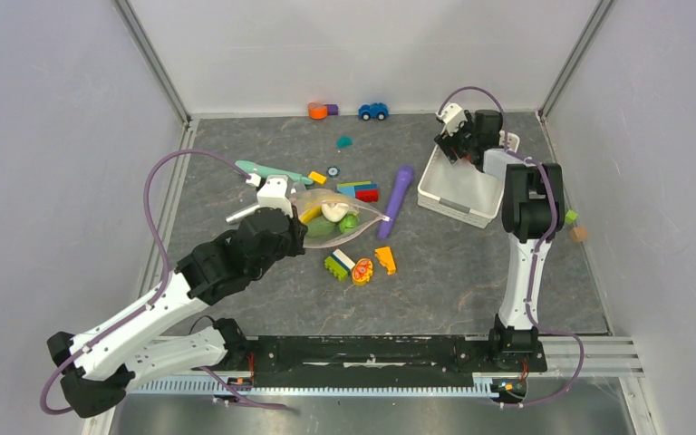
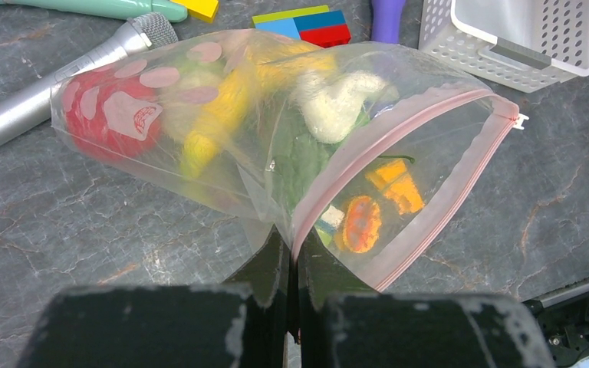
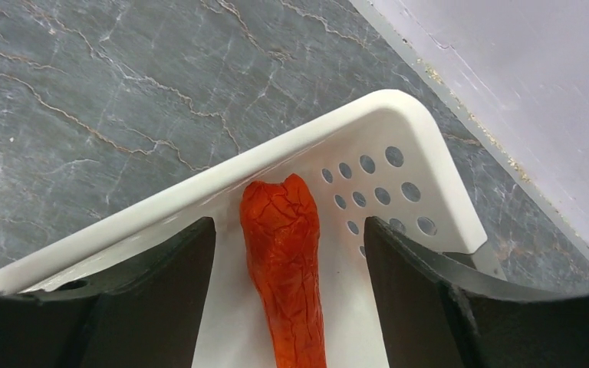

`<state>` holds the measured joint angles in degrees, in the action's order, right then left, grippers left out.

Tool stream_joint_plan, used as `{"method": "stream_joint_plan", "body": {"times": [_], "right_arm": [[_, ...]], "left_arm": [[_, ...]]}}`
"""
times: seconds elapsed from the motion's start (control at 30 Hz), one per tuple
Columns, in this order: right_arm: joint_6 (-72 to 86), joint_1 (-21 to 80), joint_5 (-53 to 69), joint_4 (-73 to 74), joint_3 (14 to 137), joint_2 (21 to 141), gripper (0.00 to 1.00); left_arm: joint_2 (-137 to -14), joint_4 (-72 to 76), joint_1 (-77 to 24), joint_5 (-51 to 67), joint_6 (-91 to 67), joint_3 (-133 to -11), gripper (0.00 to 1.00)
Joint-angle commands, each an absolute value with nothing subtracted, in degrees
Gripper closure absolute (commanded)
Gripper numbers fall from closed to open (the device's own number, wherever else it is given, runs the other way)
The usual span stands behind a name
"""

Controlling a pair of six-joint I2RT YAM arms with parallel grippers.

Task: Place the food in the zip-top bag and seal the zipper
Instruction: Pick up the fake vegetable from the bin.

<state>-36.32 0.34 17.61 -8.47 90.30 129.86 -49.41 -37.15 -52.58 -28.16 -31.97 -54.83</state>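
The zip-top bag (image 2: 261,138) is held up by its rim over the grey table, with a red tomato (image 2: 100,123), a yellow banana (image 2: 215,115), a beige piece (image 2: 337,100) and green cabbage (image 2: 295,157) inside. Its mouth gapes. My left gripper (image 2: 291,249) is shut on the near end of the pink zipper (image 2: 399,146). From above, the bag (image 1: 331,217) is over mid-table. My right gripper (image 3: 290,230) hangs open in the white basket (image 3: 383,123), one finger on each side of an orange-red carrot (image 3: 284,253) and clear of it.
An orange slice (image 1: 385,260), a round orange piece (image 1: 362,270) and a green-white block (image 1: 338,264) lie just in front of the bag. A purple stick (image 1: 397,201), coloured blocks (image 1: 359,191), a teal stick (image 1: 267,170) and a silver microphone (image 2: 54,92) surround it. A toy car (image 1: 373,111) is at the back.
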Motion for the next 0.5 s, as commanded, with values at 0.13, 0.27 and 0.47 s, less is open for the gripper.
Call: {"method": "stream_joint_plan", "body": {"times": [0.13,0.27,0.47], "right_arm": [[-36.8,0.4,19.3,-6.8,94.6,133.2,0.30],[-36.9,0.4,18.9,-5.8,94.8,133.5,0.44],[-36.5,0.4,18.4,-5.9,92.7,131.2,0.71]], "left_arm": [[-48.5,-33.8,-51.9,-28.0,-29.0,-54.4,0.98],[-48.7,-33.8,-51.7,-28.0,-29.0,-54.4,0.98],[-48.4,-33.9,-51.6,-27.5,-29.0,-54.3,0.98]]}}
